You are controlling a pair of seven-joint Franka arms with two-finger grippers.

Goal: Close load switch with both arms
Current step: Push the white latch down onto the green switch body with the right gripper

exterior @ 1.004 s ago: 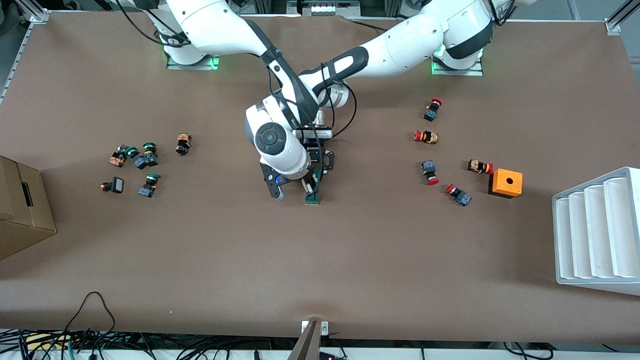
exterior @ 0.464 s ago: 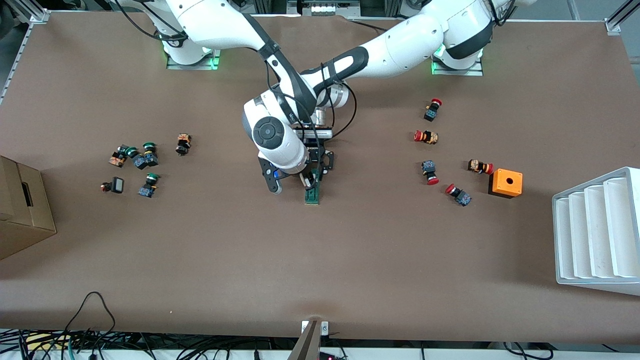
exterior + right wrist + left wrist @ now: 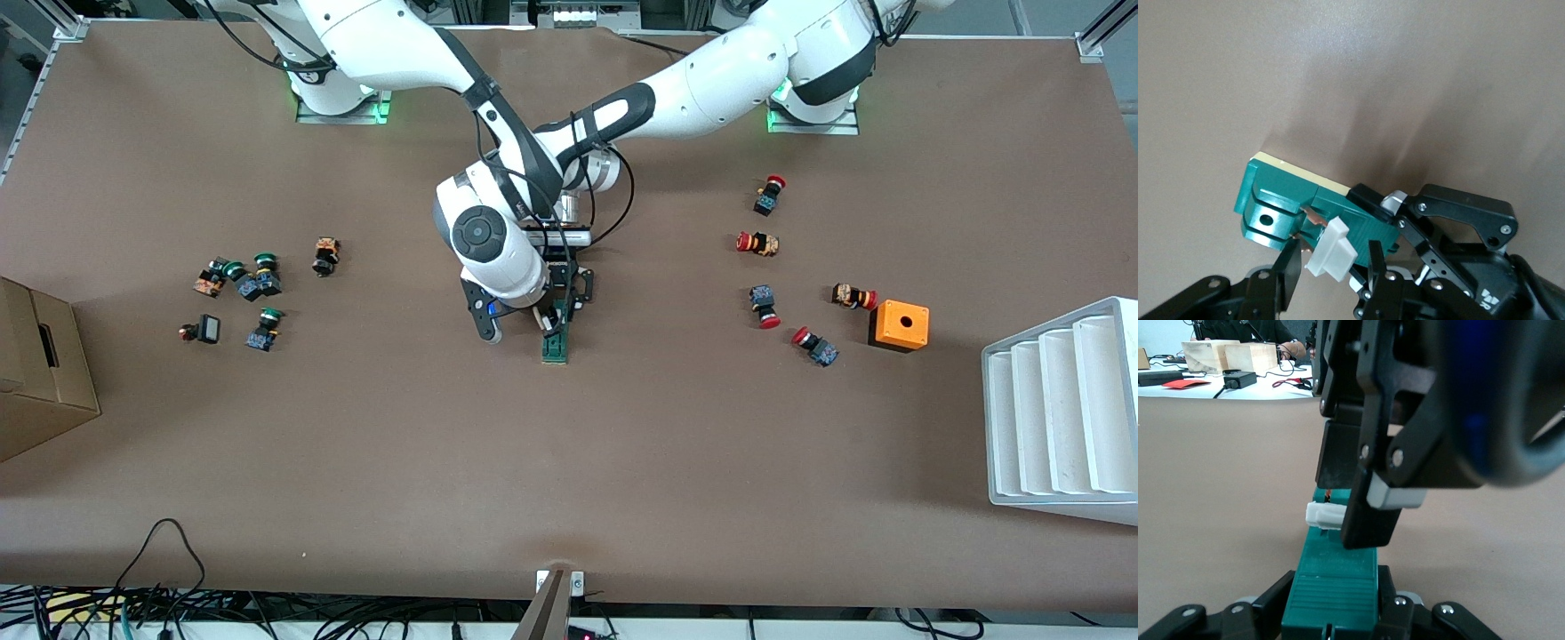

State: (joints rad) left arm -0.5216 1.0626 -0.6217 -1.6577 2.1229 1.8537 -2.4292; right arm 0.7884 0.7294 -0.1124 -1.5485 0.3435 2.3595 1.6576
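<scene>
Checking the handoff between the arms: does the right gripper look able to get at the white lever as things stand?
Probably yes: the right gripper sits at the white lever, while the left gripper clamps the load switch farther along.

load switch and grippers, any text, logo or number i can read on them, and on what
Load switch: no print shows on its green body or white lever.
Left gripper: a white mark like "W" on the black body at the edge of the right wrist view; only part of it shows, the rest is cut off.
Right gripper: no text shows.
Front view: a small white line of print on a black gripper body, too small to read.
</scene>
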